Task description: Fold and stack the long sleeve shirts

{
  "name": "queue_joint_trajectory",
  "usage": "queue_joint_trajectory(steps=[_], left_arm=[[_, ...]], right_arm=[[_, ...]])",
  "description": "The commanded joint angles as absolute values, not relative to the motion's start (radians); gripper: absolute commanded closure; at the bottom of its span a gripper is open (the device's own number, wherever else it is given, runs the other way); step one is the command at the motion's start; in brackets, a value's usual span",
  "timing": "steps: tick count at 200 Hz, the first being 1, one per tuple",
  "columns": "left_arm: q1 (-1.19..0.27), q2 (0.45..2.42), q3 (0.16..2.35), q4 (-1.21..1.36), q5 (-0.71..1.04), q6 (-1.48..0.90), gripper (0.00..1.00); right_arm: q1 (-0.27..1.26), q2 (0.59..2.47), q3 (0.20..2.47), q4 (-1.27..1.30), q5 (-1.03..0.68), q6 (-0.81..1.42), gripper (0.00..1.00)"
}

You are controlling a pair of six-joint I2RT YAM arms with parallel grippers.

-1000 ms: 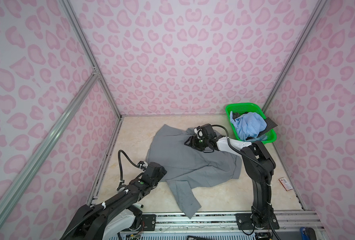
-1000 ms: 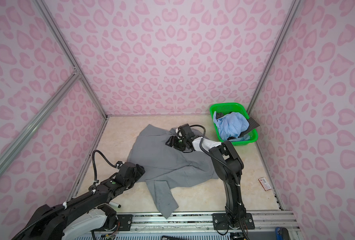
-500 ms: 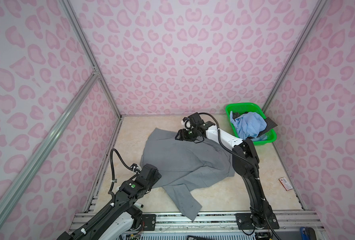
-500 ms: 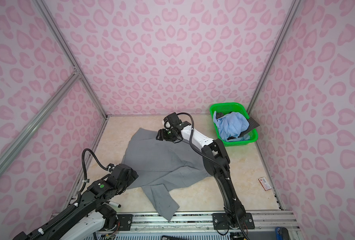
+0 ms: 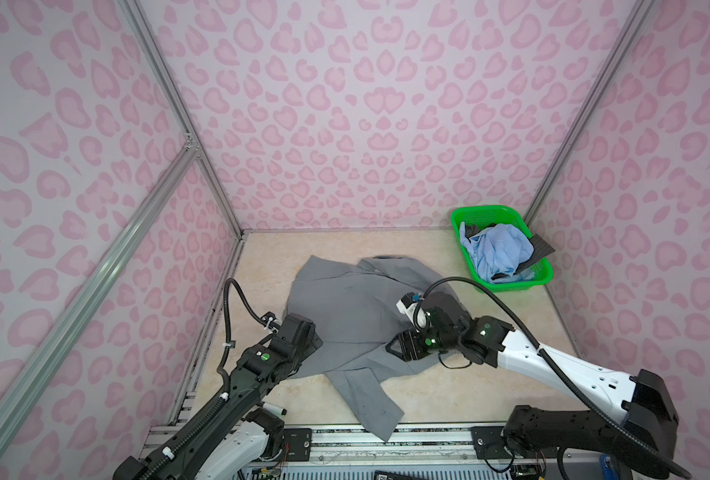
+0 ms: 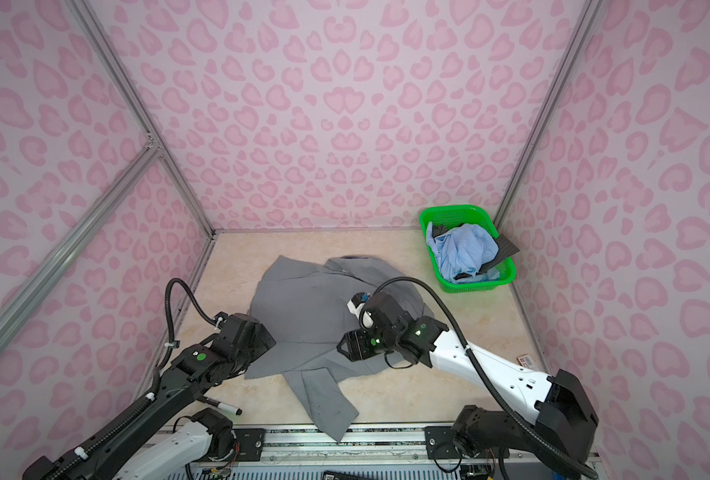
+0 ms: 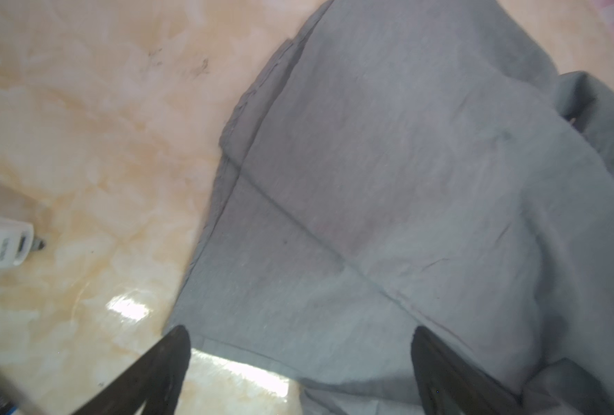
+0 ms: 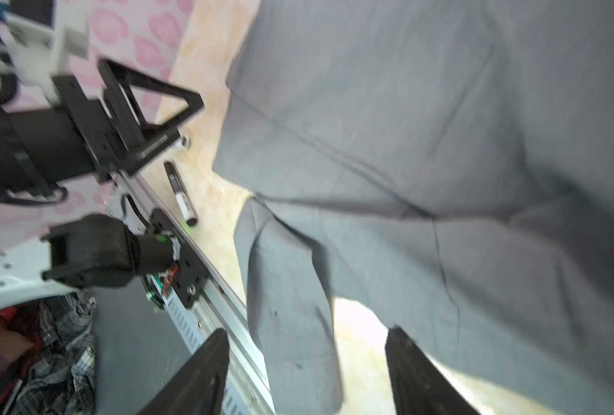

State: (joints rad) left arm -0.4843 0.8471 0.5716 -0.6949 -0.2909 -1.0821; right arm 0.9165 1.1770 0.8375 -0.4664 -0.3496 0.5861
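Found the left gripper (image 7: 298, 334) spread wide and empty over the left edge of the grey shirt (image 5: 353, 316). Saw that shirt rumpled on the table (image 5: 261, 266), with one sleeve (image 5: 365, 399) trailing toward the near rail. Judged it light, limp, prone to slide (better pinched at a seam or cuff than on flat cloth). Noted the right gripper (image 8: 307, 334) parted, holding nothing, above the sleeve; blue and dark shirts (image 5: 498, 249) heaped in the green basket (image 5: 459, 216)

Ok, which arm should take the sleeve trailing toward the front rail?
Right, probably: the right gripper hangs open over the sleeve; the left gripper is open but at the side edge of the grey shirt.
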Motion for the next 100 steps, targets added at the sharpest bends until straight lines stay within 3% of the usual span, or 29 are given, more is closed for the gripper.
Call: queue_joint_trajectory(steps=[1,28,100], left_arm=[[-0.482,0.828,0.532,-0.739,-0.281,-1.134,0.02],[-0.468,0.834,0.471,-0.726,-0.267,-1.157,0.02],[-0.445,0.909,0.406,-0.626,-0.268,-1.15,0.04]], right_arm=[[1.036,1.117,0.751,-0.493,-0.214,0.716,0.3],[1.171,1.1,0.653,-0.476,-0.149,0.828,0.29],[1.265,1.229,0.598,-0.287,-0.178,0.885,0.29]])
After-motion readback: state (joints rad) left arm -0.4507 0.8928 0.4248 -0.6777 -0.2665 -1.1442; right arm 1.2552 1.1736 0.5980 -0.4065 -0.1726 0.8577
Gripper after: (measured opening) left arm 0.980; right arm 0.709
